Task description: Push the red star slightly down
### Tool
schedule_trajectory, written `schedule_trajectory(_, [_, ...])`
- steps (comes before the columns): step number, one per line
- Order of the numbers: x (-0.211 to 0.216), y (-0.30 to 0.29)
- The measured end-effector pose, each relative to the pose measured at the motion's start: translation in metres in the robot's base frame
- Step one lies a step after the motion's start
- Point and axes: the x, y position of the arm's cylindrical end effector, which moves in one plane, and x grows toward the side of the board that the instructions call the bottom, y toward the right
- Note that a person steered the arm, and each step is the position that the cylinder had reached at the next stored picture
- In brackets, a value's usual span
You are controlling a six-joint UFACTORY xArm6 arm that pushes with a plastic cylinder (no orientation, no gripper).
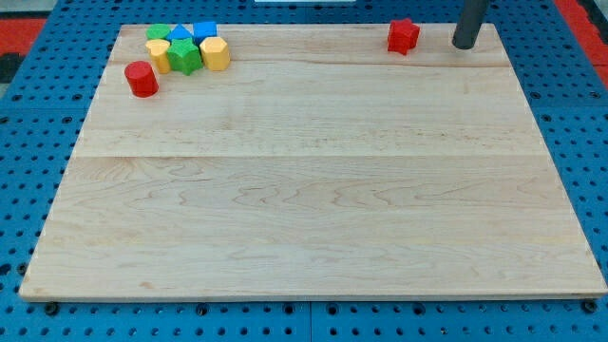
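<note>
The red star (pixel 403 36) lies near the top edge of the wooden board (pixel 313 190), right of centre. My tip (pixel 465 45) is the lower end of the dark rod at the view's top right. It stands to the right of the star, about a star's width apart, not touching it.
A cluster sits at the board's top left: a red cylinder (pixel 142 79), two yellow blocks (pixel 160 55) (pixel 216 53), a green star (pixel 186 57), a green block (pixel 158 33), and two blue blocks (pixel 205 31) (pixel 180 34). A blue pegboard (pixel 38 142) surrounds the board.
</note>
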Motion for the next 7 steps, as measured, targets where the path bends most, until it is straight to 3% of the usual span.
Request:
schedule_trajectory(1, [-0.003, -0.008])
schedule_trajectory(2, [-0.036, -0.037])
schedule_trajectory(4, [-0.044, -0.09])
schedule_trajectory(5, [-0.031, -0.133])
schedule_trajectory(6, [0.019, -0.161])
schedule_trajectory(7, [0.024, -0.122])
